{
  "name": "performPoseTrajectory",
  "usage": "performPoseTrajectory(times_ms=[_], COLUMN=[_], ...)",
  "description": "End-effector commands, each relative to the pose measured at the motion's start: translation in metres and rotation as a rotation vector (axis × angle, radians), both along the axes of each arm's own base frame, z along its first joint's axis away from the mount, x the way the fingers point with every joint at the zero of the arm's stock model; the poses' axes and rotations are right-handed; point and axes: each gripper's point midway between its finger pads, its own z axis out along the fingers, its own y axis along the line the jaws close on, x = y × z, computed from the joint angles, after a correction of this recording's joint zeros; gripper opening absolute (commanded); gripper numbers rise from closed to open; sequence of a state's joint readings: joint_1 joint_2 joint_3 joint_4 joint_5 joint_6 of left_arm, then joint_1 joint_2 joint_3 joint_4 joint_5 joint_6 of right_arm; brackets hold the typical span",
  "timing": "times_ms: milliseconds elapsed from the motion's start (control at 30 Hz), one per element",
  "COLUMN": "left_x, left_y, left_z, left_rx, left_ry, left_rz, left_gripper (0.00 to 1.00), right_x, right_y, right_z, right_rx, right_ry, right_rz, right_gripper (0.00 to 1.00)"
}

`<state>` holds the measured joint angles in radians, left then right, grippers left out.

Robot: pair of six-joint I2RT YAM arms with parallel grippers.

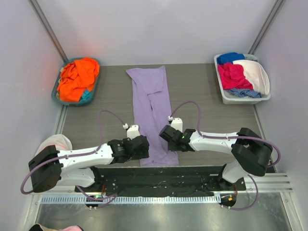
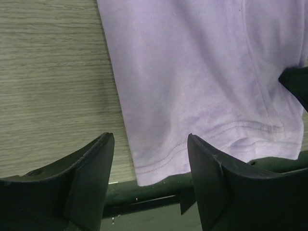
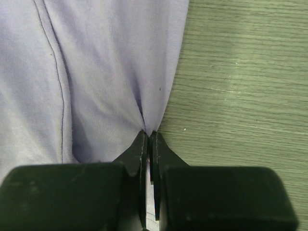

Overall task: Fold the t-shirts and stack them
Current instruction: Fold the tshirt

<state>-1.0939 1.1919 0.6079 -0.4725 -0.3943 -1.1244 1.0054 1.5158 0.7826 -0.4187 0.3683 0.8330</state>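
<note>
The right tool (image 3: 150, 137) pinches the purple shirt (image 3: 106, 62) at its edge; the left tool (image 2: 150, 140) hangs spread above a corner, probably to fold it.

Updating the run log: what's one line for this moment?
lavender t-shirt: flat on table, folded into a long strip | left tool: open at near-left hem corner | right tool: shut on its right edge

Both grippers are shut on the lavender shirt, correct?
Not quite. The right gripper is shut on the lavender shirt, pinching its edge, but the left gripper is open, its fingers apart at the hem corner. The left wrist view shows it.
</note>
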Motion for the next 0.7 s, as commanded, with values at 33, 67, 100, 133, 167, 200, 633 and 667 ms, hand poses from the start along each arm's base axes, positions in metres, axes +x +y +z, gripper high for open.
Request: performPoseTrajectory(times_ms=[33, 67, 100, 133, 167, 200, 633, 667], left_x=[0.018, 0.018, 0.018, 0.018, 0.019, 0.019, 0.02, 0.019], left_y=[-0.02, -0.021, -0.022, -0.022, -0.023, -0.024, -0.037, -0.037], left_z=[0.015, 0.015, 0.015, 0.013, 0.013, 0.012, 0.007, 0.005], left_rx=[-0.067, -0.067, -0.071, -0.067, -0.071, -0.071, -0.061, -0.059], left_ry=[-0.074, -0.074, -0.077, -0.073, -0.074, -0.072, -0.061, -0.059], left_rz=[0.05, 0.05, 0.052, 0.052, 0.052, 0.052, 0.034, 0.034], left_gripper=[0.66, 0.66, 0.66, 0.66, 0.66, 0.66, 0.58, 0.57], right_x=[-0.006, -0.007, -0.007, -0.008, -0.007, -0.008, -0.011, -0.011], right_y=[-0.005, -0.005, -0.004, -0.005, -0.005, -0.005, -0.01, -0.01], right_z=[-0.003, -0.004, -0.004, -0.005, -0.005, -0.005, -0.009, -0.009], right_rx=[0.007, 0.008, 0.008, 0.007, 0.008, 0.009, 0.004, 0.001], right_ry=[0.019, 0.021, 0.021, 0.024, 0.022, 0.024, 0.029, 0.031], right_rz=[-0.011, -0.007, -0.008, -0.009, -0.011, -0.01, -0.016, -0.016], right_gripper=[0.05, 0.05, 0.05, 0.05, 0.05, 0.05, 0.05, 0.05])
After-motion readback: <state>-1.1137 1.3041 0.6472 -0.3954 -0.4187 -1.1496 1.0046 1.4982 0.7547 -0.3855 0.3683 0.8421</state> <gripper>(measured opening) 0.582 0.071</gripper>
